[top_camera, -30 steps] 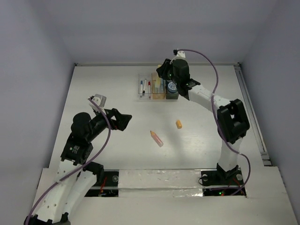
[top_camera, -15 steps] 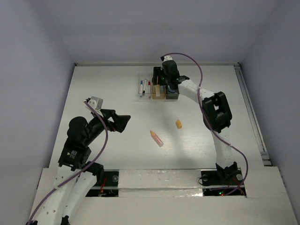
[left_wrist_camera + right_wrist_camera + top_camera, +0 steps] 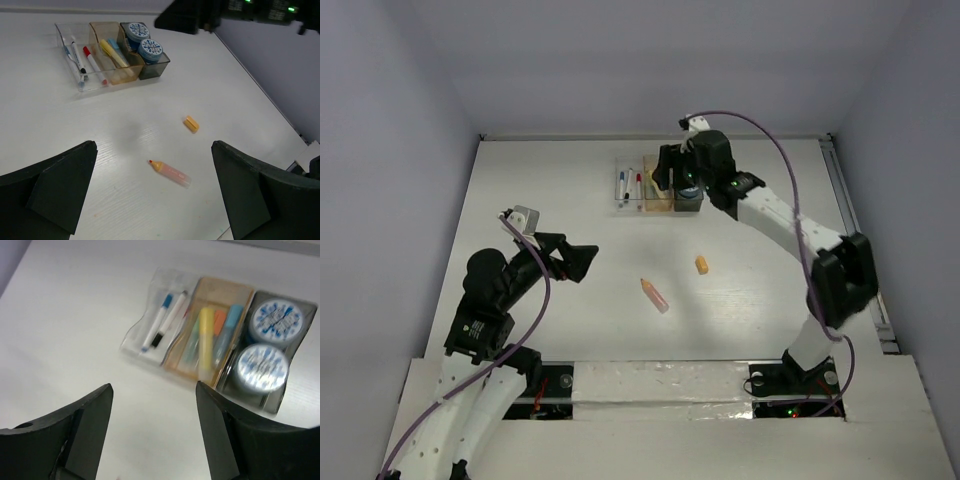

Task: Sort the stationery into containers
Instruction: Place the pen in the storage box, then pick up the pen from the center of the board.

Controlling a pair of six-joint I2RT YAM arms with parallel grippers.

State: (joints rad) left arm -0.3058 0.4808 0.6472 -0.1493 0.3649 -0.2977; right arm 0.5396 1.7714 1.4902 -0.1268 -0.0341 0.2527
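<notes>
The containers stand in a row at the back: a clear bin (image 3: 628, 187) with thin pens (image 3: 161, 320), an orange bin (image 3: 658, 192) with a yellow marker (image 3: 205, 340) and other markers, and a dark bin (image 3: 688, 200) with two blue-white rolls (image 3: 262, 367). A pink marker with an orange cap (image 3: 655, 295) and a small orange bit (image 3: 701, 265) lie loose on the table. My right gripper (image 3: 663, 180) hovers over the bins, open and empty. Near the left side, my left gripper (image 3: 582, 260) is wide open, with the pink marker (image 3: 170, 172) ahead between its fingers.
White walls close in the table on the left, back and right. A rail (image 3: 855, 230) runs along the right edge. The small orange bit (image 3: 191, 124) lies between the loose marker and the bins.
My right gripper has opened and shifted a little over the bins. The left arm shifted slightly a second ago and has held still since.
</notes>
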